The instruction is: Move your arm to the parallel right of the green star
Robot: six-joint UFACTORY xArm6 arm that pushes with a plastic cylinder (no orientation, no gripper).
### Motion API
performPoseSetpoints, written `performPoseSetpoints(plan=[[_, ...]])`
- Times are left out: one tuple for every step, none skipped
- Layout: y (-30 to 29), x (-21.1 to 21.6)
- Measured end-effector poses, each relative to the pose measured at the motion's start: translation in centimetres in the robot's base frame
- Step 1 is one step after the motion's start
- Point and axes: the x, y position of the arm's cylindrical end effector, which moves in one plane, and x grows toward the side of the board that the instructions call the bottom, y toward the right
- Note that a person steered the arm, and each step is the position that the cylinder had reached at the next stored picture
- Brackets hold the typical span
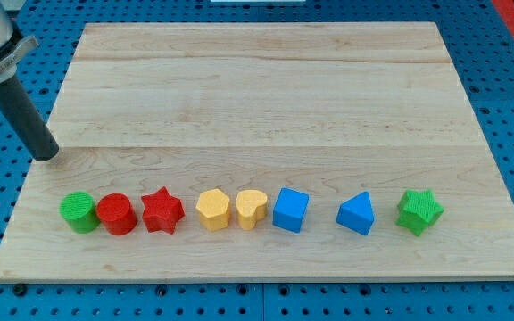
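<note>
Green star (418,211) sits at the right end of a row of blocks near the view's bottom, with bare board (266,98) beyond it toward the view's right edge, likely room enough for me. It looks chunky, ridged and bright. Leftward come a blue triangular block (356,214), blue cube (290,210), yellow heart (252,209), yellow hexagon (212,210), red star (161,211), red cylinder (116,215), green cylinder (78,212). My tip (46,155) stands far off at the left edge; I carry no claw.

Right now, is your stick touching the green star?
Apart. The camera view shows my tip at the board's left edge, far from the green star at the right end of the row.
</note>
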Motion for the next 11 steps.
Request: performPoseSetpoints(plan=[[0.0, -0.1], [0.0, -0.1], [0.0, -0.1], [2.6, -0.8], [10.9, -1.3], [22.9, -1.4], [35.1, -1.7], [45.7, -1.4], [55.6, -0.6], [56.6, 5.6], [53.7, 10.8]])
